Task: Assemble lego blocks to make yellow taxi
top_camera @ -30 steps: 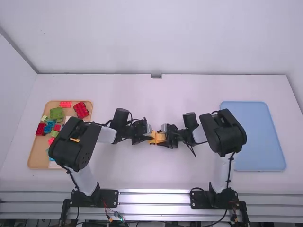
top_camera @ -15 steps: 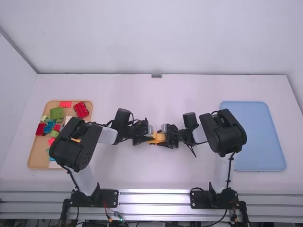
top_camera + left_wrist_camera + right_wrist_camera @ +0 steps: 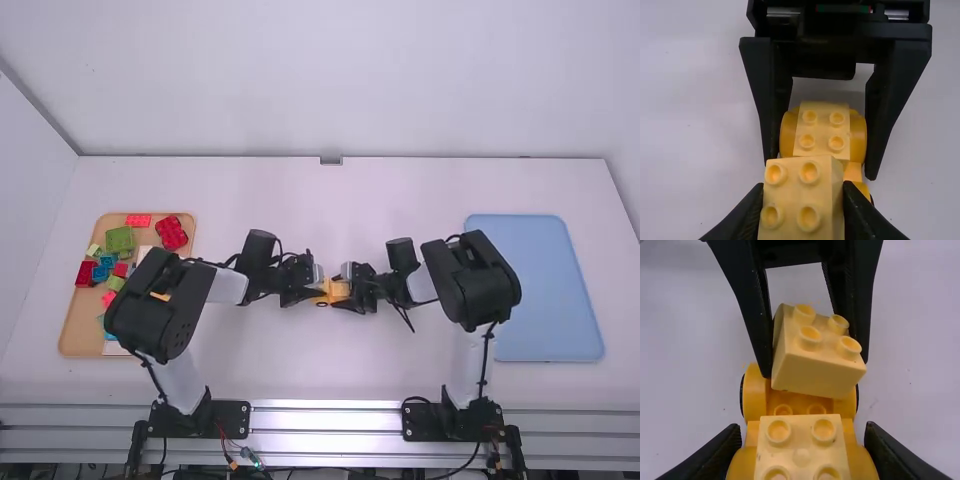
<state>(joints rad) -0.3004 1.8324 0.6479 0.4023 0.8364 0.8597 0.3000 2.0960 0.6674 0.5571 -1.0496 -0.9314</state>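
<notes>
Your left gripper (image 3: 803,194) is clamping a yellow 2x2-stud block (image 3: 799,200); your right gripper (image 3: 803,432) is clamping the yellow car body (image 3: 756,395) at its studded end; both are sitting mid-table, nose to nose. Over the last 1 s your left arm is easing slightly toward the right, then holding over the last 0.5 s; the right arm is holding throughout; likely you're lining up for mating, but the block is tilting over the body, so I'm judging it unseated; you're probably needing to level it before pressing.

The block's underside and any stud contact are hiding from you; the body's underside is too. Farther out, your left arm is covering part of the wooden tray (image 3: 75,335) with the spare blocks (image 3: 120,240); the blue tray (image 3: 550,290) is lying beyond your right arm.
</notes>
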